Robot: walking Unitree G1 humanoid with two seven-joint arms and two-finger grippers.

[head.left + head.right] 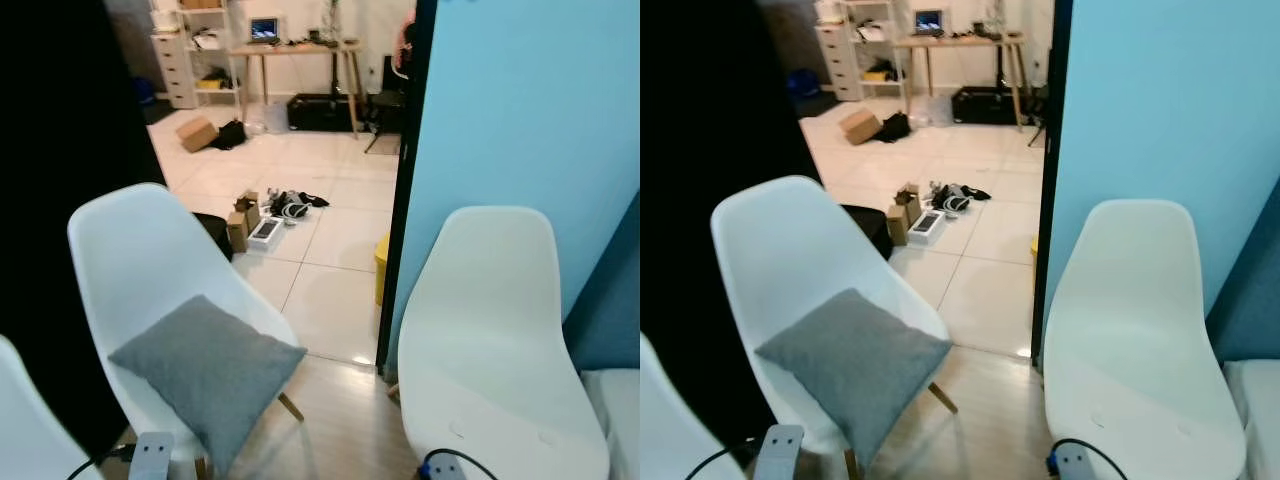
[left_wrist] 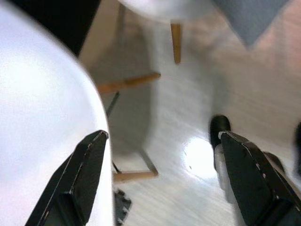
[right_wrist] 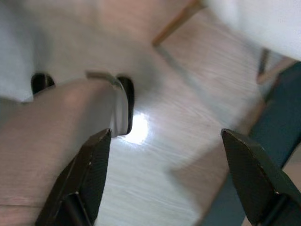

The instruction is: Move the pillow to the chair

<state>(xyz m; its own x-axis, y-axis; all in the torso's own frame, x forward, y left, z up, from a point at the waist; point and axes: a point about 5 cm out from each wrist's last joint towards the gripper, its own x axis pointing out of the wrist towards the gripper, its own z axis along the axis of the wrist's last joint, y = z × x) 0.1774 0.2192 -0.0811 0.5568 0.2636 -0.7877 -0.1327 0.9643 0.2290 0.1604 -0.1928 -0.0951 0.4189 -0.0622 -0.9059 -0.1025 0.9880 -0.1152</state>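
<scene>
1. Grey pillow (image 1: 207,372) sitting on the seat of the left white chair (image 1: 140,255), tilted diamond-wise, one corner hanging over the seat's front edge.
2. Second white chair (image 1: 487,330) to the right, seat bare, back up against the blue wall (image 1: 530,110). Well apart from the pillow chair, strip of wood floor (image 1: 340,420) between them.
3. Head views also catching the doorway stuff further back: tiled floor (image 1: 330,240), small boxes and cables (image 1: 265,215) scattered on it, a desk (image 1: 295,50) with a lit screen and shelves at the far end.
4. Bottom edge of the head views: just the silver wrist bits of both arms poking in, low down near the chairs' front edges.
5. Left wrist view, different story: left gripper (image 2: 164,181) with fingers spread wide, nothing between them, pointing down at the floor. Rounded edge of a white seat close on one side, wooden chair legs (image 2: 175,42) and a corner of the pillow (image 2: 249,19) beyond. Blurry.
6. Right wrist view: right gripper (image 3: 169,179) likewise wide apart and holding nothing, hanging over the wood floor, with a glare spot, a wooden leg and a bit of white seat past it. Dark blue surface along one side, can't tell what exactly.
</scene>
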